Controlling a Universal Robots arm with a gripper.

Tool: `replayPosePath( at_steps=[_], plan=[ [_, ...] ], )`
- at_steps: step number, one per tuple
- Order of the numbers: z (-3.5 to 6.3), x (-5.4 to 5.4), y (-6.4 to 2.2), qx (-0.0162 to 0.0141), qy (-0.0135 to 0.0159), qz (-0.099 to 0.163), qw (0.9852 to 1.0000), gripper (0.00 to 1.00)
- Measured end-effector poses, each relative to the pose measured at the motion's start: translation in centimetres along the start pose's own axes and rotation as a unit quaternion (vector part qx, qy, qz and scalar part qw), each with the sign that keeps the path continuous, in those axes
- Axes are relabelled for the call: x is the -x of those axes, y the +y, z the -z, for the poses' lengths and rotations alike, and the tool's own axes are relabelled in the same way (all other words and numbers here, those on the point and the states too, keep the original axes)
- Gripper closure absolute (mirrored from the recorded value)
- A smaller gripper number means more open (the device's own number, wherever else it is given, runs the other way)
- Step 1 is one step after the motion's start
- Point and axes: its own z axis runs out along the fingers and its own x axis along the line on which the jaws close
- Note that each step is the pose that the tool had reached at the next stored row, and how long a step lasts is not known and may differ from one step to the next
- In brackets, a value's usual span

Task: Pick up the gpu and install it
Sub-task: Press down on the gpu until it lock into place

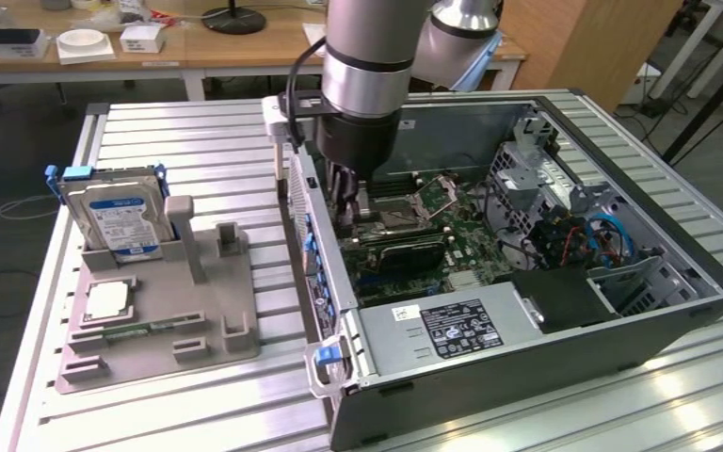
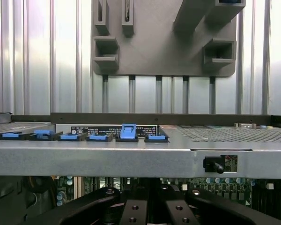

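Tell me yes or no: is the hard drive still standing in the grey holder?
Yes, the hard drive stands upright in the grey holder, beside the computer case.

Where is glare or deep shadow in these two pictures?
Exterior view: bright glare on the ribbed metal table near the computer case. Wrist view: the table slats look washed out, while the gripper inside the case sits in dark shadow.

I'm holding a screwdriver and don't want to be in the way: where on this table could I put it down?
Bare slatted table lies behind the grey holder tray, and a strip runs between the tray and the computer case. Inside the case is crowded: the gripper hangs shut among boards and cables. The tray carries a hard drive.
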Motion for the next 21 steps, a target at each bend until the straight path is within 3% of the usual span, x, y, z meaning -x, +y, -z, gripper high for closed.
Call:
replayPosePath(
  at_steps=[21],
  plan=[
    [0.02,-0.01,0.45,0.0003,0.0000,0.000,1.0000,0.89]
  ],
)
